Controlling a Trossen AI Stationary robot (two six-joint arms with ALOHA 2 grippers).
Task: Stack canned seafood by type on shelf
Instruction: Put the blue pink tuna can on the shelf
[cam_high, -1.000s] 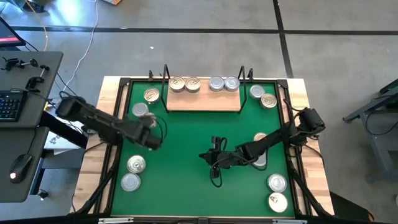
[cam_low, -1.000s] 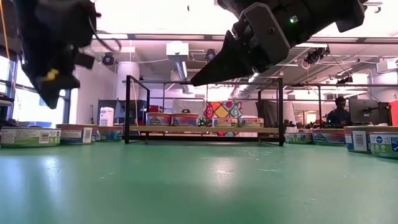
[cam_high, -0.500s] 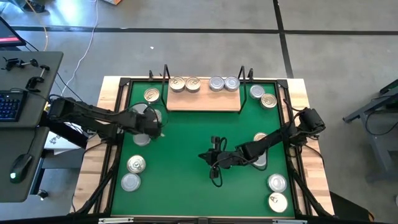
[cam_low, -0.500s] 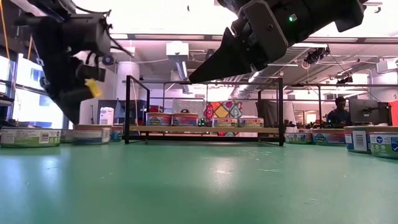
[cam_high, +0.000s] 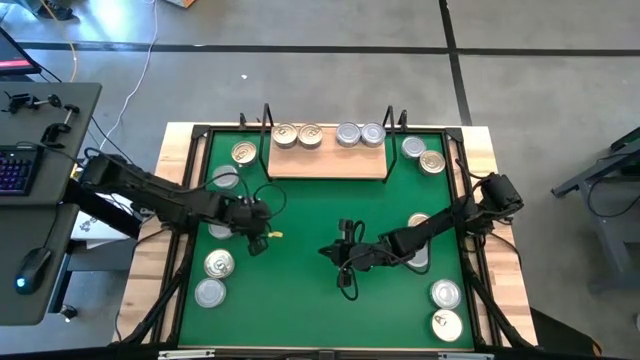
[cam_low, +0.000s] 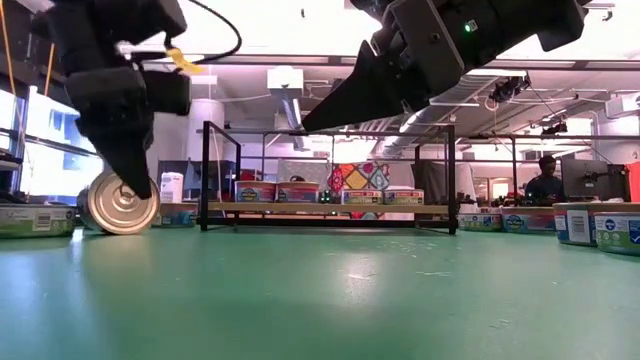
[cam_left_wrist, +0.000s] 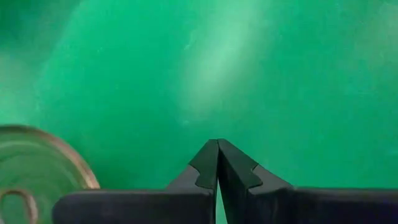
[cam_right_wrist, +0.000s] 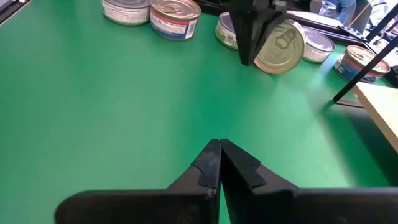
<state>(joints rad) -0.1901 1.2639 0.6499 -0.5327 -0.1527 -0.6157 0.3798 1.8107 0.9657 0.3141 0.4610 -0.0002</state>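
Note:
The shelf (cam_high: 328, 165) stands at the mat's far edge with two gold-lidded tins (cam_high: 297, 134) and two silver-lidded tins (cam_high: 360, 134) on its board. My left gripper (cam_high: 256, 241) is shut low over the mat's left half, fingers pointing down (cam_low: 135, 186). Right beside it a gold-lidded tin (cam_right_wrist: 281, 48) stands tipped on its rim, its lid towards the low camera (cam_low: 120, 203). My right gripper (cam_high: 323, 250) hovers shut above the middle of the mat (cam_right_wrist: 219, 144), touching nothing. My left gripper's shut fingers (cam_left_wrist: 217, 155) hold nothing between them. They stand right beside the tipped tin's rim (cam_left_wrist: 74, 168); whether the outer side of a finger touches it, I cannot tell. The tin rests on its edge on the mat, tilted, its lid facing the right arm.
Loose tins lie flat along the mat's left side (cam_high: 243, 152) (cam_high: 225, 178) (cam_high: 220, 263) (cam_high: 210, 292) and right side (cam_high: 422, 154) (cam_high: 445, 293) (cam_high: 445, 323). Black frame rails border the green mat (cam_high: 300, 210). A person sits far behind the table (cam_low: 545, 180).
My left gripper swung toward the far left, then came back toward the near edge and the mat's middle, dropping low. A tin on the left that lay flat now stands tipped on its rim beside the fingers. The right arm kept still.

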